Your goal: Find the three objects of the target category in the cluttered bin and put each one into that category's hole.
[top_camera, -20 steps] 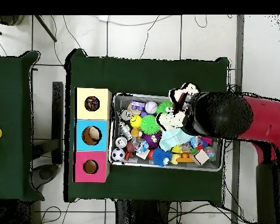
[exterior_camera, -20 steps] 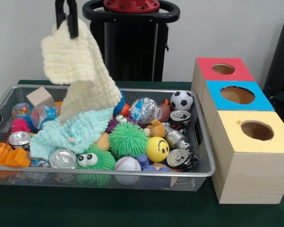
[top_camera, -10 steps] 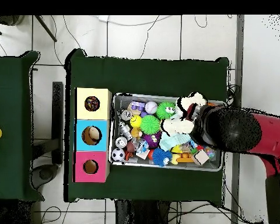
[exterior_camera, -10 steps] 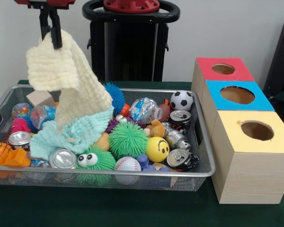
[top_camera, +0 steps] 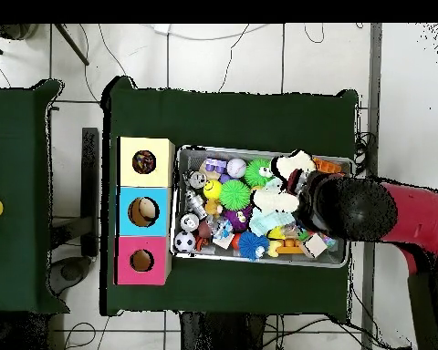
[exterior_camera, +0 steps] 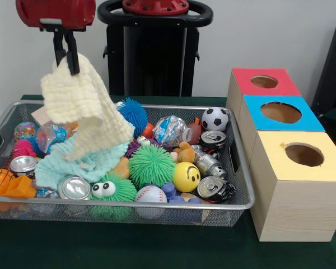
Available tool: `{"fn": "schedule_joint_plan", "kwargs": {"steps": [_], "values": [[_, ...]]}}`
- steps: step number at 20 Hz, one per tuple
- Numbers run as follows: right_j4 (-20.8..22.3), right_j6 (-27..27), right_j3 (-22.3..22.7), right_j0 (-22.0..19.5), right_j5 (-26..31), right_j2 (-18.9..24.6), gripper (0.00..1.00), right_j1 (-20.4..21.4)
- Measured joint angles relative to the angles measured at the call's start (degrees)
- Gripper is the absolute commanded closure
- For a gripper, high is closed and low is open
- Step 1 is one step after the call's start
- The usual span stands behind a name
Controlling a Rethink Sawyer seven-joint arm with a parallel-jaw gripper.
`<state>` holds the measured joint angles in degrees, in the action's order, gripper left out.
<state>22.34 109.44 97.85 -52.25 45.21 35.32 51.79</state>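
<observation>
My gripper is shut on the top corner of a cream knitted cloth and holds it above the left part of the wire mesh bin. The cloth's lower end drapes onto a pale blue cloth in the bin. The bin holds balls, spiky toys and several crushed cans. Three wooden boxes stand to the right, with a red top, a blue top and a yellow top, each with a round hole. In the overhead view the arm covers the bin's right part and the cloth shows beside it.
A yellow smiley ball, a green spiky ball, a baseball, a soccer ball and a wooden cube lie in the bin. The black pedestal stands behind it. Green cloth covers the table.
My gripper has moved down and slightly right with the cream cloth, after a shift to the left. More of the cloth now rests on the pale blue cloth.
</observation>
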Motion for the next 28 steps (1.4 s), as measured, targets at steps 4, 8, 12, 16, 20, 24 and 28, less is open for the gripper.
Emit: {"fn": "schedule_joint_plan", "kwargs": {"steps": [4,8,12,16,20,24,28], "values": [[0.85,0.00,0.12,-1.34,0.00,1.52,1.00,-1.06],[1.30,0.00,0.11,-2.32,0.00,2.54,1.00,-1.68],[1.47,0.00,0.06,-3.33,0.00,3.50,1.00,-2.38],[1.64,-0.31,-0.92,-4.13,1.08,4.47,1.00,-2.53],[1.67,-1.13,-3.36,-4.36,4.71,5.41,1.00,-2.57],[1.67,-2.39,-6.73,-4.35,10.33,6.29,1.00,-2.57],[1.69,-4.96,-12.15,-4.32,18.54,7.12,1.00,-2.61]]}}
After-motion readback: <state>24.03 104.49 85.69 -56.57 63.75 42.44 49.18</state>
